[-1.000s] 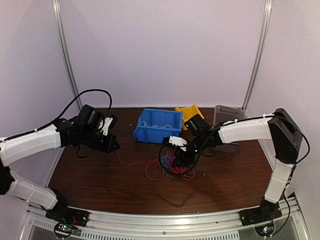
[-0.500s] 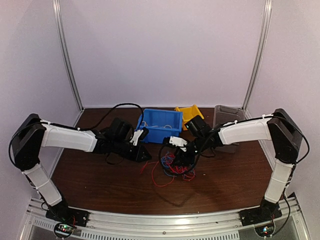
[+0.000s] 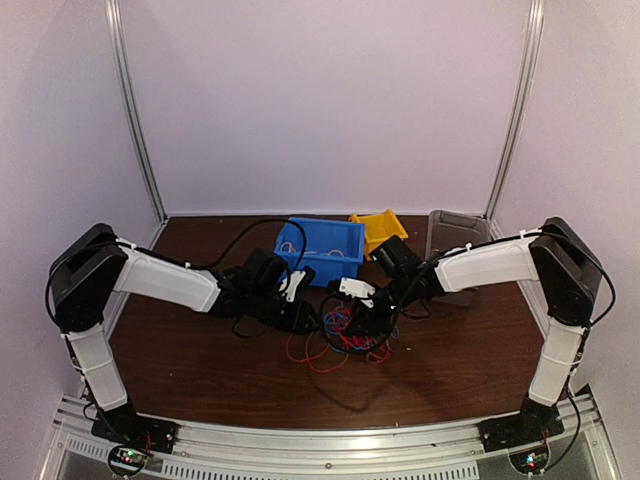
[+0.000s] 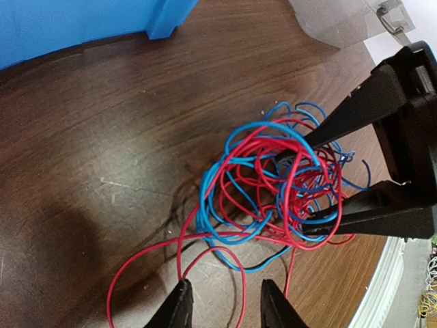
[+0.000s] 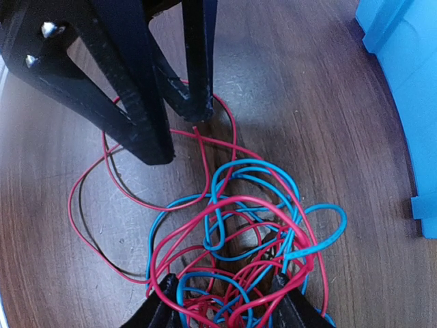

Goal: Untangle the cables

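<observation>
The cables (image 3: 345, 335) lie as a knotted heap of red and blue strands on the brown table, with loose red loops trailing to the left. My left gripper (image 3: 306, 318) is at the heap's left edge; in the left wrist view it (image 4: 225, 304) is open, with one red loop of the cables (image 4: 273, 178) running between its tips. My right gripper (image 3: 366, 318) is over the right side of the heap. In its wrist view it (image 5: 225, 301) is open, with its jaws astride the tangle (image 5: 239, 232). The two grippers point at each other, close together.
A blue bin (image 3: 320, 250) stands just behind the heap, a tilted yellow bin (image 3: 380, 228) behind it, and a grey bin (image 3: 455, 235) at the back right. The blue bin's wall (image 5: 403, 82) is close to both grippers.
My left arm has swung from the far left in to the heap, and its gripper has gone from shut to open. The right gripper stayed over the tangle, its jaws slightly narrower.
</observation>
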